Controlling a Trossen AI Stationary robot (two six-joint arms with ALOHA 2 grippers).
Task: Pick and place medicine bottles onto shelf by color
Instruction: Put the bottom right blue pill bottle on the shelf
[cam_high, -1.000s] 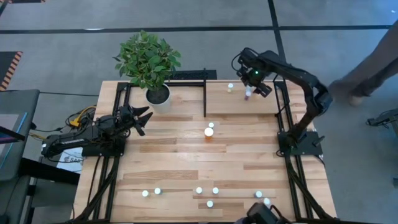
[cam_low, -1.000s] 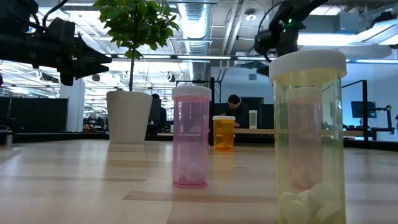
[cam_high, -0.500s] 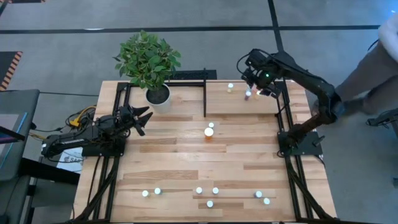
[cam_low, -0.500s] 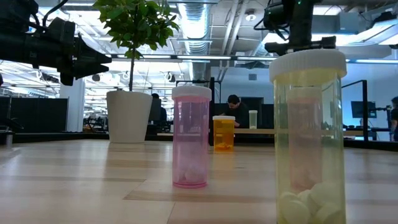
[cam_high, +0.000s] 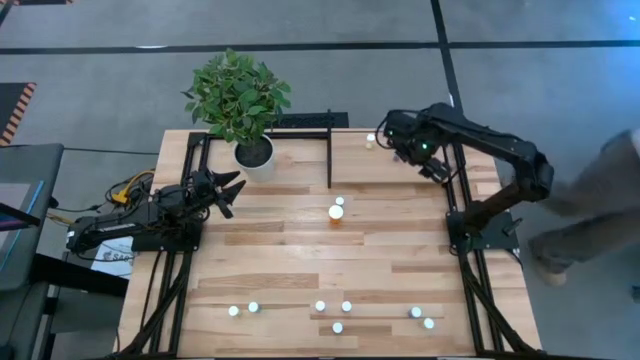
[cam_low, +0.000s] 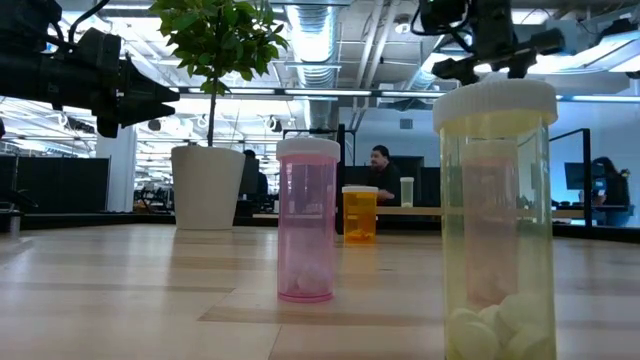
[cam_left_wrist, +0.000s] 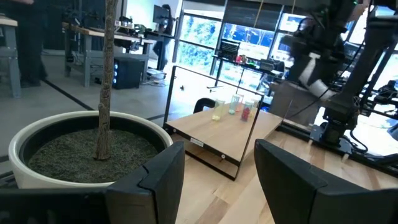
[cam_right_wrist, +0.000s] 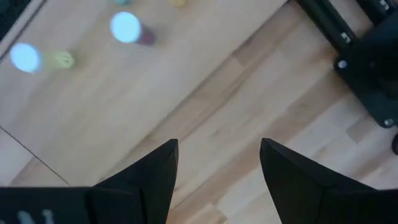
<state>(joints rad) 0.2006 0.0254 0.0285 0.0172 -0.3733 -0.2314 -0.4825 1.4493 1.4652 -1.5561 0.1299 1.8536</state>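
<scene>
My right hand (cam_high: 408, 152) hangs open and empty over the shelf (cam_high: 430, 172), so next I fetch another of the medicine bottles (cam_high: 336, 212).

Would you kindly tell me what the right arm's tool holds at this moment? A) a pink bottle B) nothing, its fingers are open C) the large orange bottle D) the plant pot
B: in the right wrist view the right tool has its two dark fingers spread with only bare wood between them, while it hovers over the shelf at the table's far right.
</scene>
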